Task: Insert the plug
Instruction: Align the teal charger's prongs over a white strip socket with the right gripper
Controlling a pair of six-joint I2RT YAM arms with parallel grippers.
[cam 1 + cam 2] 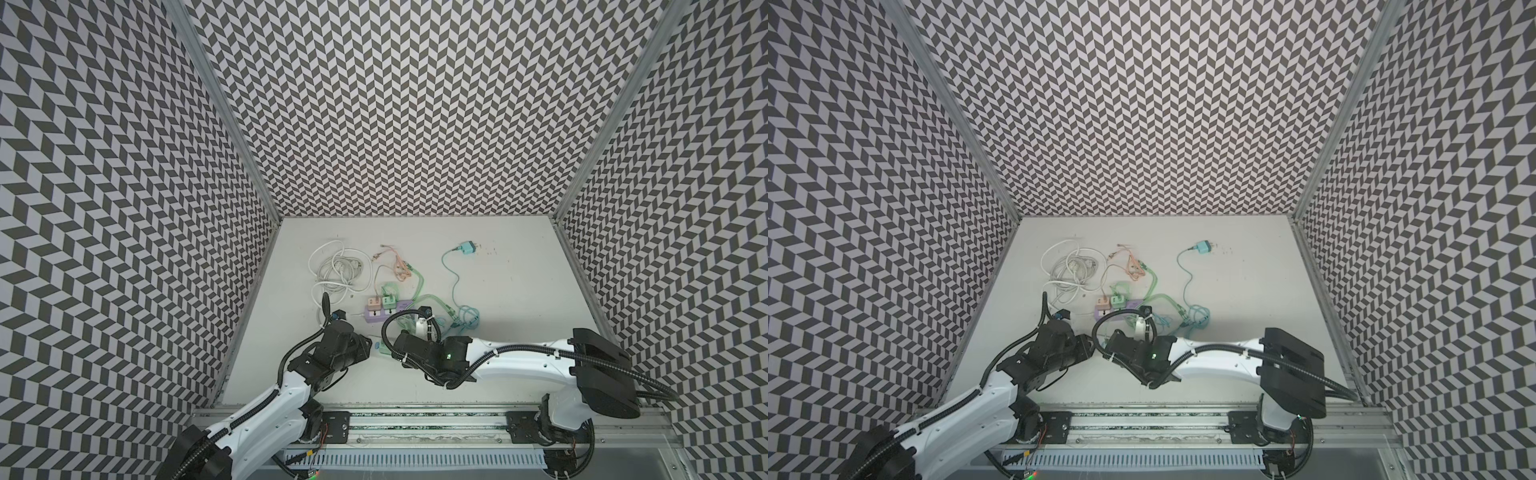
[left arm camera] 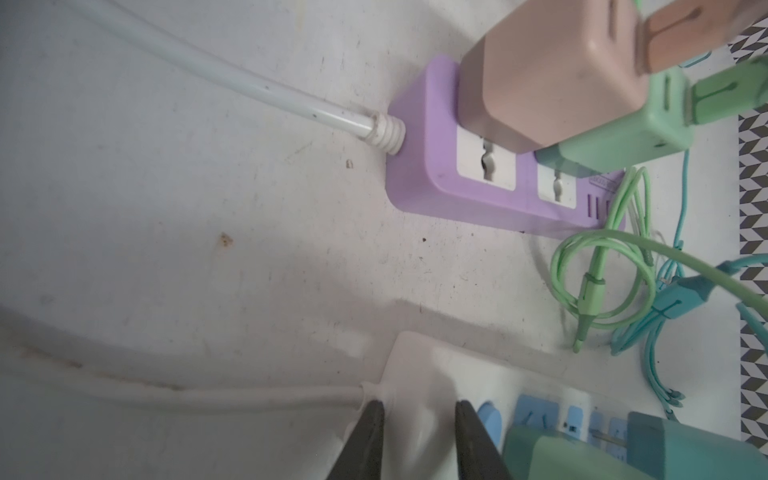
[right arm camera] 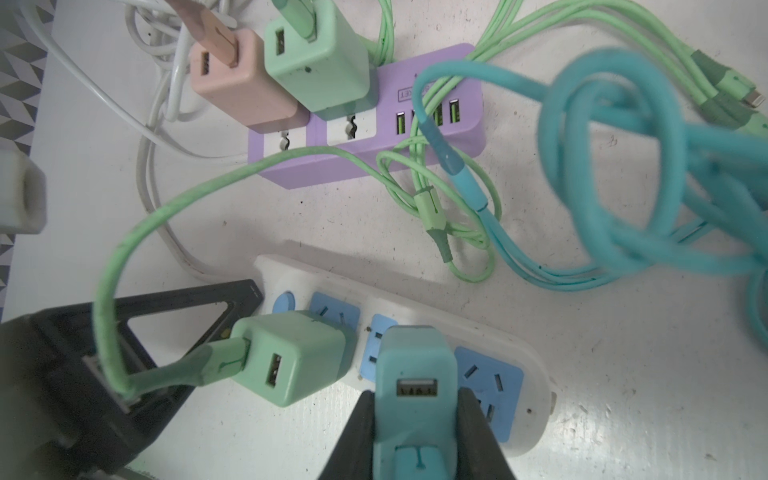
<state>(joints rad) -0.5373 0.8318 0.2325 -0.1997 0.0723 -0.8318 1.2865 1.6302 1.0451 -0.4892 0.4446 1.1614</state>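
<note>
A white power strip with blue sockets lies at the front of the table. My right gripper is shut on a teal plug, which stands over the strip's middle socket. In the left wrist view a metal prong shows between the teal plug and the socket face. A green plug sits in the neighbouring socket. My left gripper is open at the cord end of the white power strip. In both top views the left gripper and right gripper meet tip to tip, hiding most of the strip.
A purple power strip with a pink charger and a green charger lies just behind. Green cables and teal cables tangle to its right. A white cable coil and another teal plug lie farther back.
</note>
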